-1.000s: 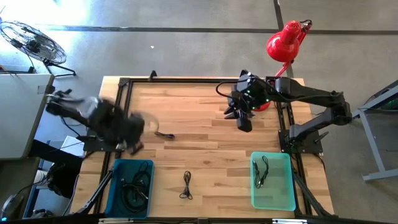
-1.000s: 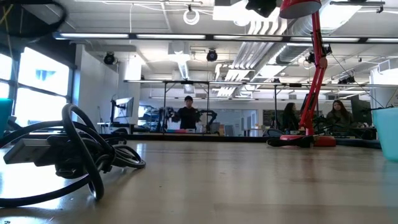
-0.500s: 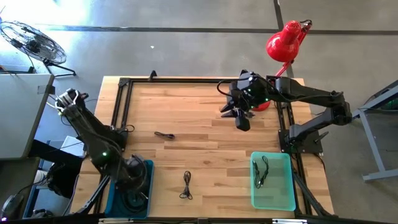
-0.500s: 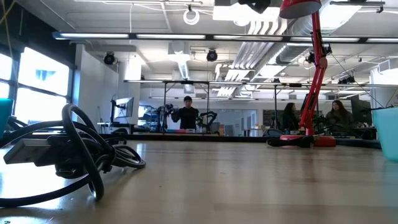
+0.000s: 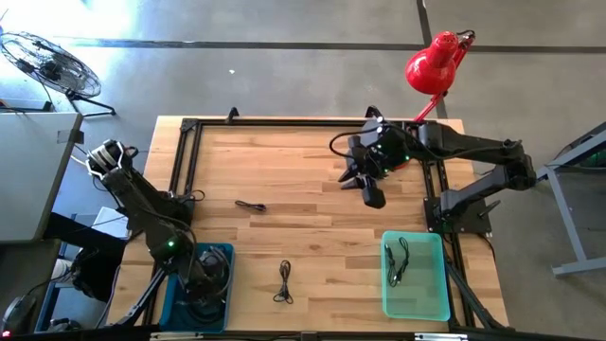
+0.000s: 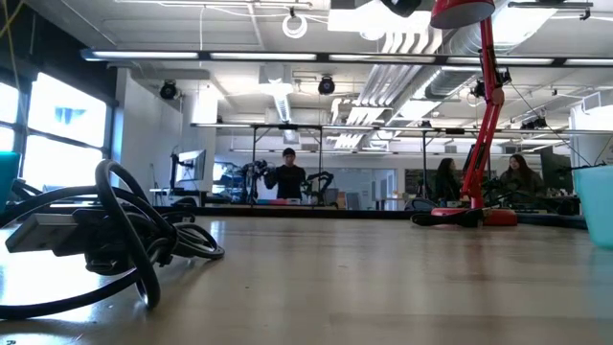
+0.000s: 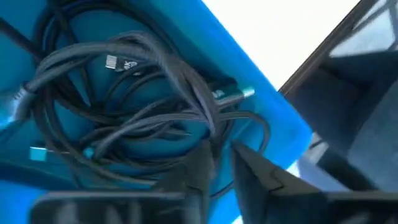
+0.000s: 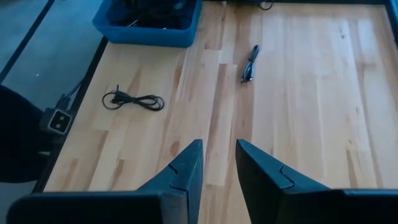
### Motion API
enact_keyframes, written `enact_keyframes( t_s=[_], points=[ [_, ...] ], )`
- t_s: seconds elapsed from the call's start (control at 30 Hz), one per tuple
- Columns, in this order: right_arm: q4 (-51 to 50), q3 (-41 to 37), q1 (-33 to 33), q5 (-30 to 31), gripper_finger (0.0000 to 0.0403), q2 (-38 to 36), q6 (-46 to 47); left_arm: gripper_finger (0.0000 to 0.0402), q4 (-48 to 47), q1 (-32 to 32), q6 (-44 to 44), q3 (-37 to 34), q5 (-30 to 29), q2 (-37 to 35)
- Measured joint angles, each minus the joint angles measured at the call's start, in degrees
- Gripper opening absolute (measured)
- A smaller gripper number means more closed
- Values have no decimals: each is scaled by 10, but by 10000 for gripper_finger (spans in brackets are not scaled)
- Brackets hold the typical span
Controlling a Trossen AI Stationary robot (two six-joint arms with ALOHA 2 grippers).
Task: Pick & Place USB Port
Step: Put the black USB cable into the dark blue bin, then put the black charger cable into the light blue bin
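Note:
A blue bin [image 5: 223, 254] at the table's near left holds a tangle of dark USB cables [image 7: 124, 99]. My left gripper [image 5: 203, 287] reaches down into it, and its fingers [image 7: 222, 152] show a narrow gap, with cable strands right at the tips. Two loose cables lie flat on the wood: one at left centre [image 5: 250, 206] [image 8: 250, 62], one near the front edge [image 5: 284, 281] [image 8: 133, 100] [image 6: 105, 240]. A green bin [image 5: 436, 294] at near right holds one cable [image 5: 397, 262]. My right gripper [image 5: 372, 196] [image 8: 219, 149] hovers narrowly open over the far right, touching nothing. My left gripper comes down from above into the blue bin, its fingertips [image 7: 202, 158] at the cable tangle. A dark strand [image 7: 210, 127] runs up to the tips, but I cannot tell whether the fingers touch it.
A red desk lamp [image 5: 434, 64] stands at the far right corner, its base [image 6: 469, 217] on the table. A black frame rail [image 5: 185, 180] borders the work area. Wood with a loose cable on it lies between the two bins. People sit in the room beyond.
My left arm has swung fast from the table's left middle toward the near edge and dropped into the blue bin. The loose cables on the wood have stayed where they were.

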Motion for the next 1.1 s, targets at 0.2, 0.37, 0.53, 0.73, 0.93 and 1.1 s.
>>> enact_keyframes(
  t_s=[0.2, 0.37, 0.53, 0.73, 0.93, 1.1],
  points=[
    [-5, 0, 5, 1, 87, 0, 0, 164, 2, 0, 34, 0, 47, 0],
    [-4, 0, 5, 17, 87, 0, 0, 246, -21, 0, 65, 0, 48, -3],
    [2, 0, 5, 18, 87, 0, 0, 268, -56, 40, 130, 0, -48, -40],
    [17, 0, 5, 18, 87, 0, 0, 250, -139, 181, 347, 1, -175, -111],
    [17, 0, 5, 18, 87, 0, 10, 219, -186, 385, 624, 1, -189, -121],
    [17, 0, 5, 18, 87, 0, 11, 211, -183, 531, 793, 1, -125, -75]
  ],
)
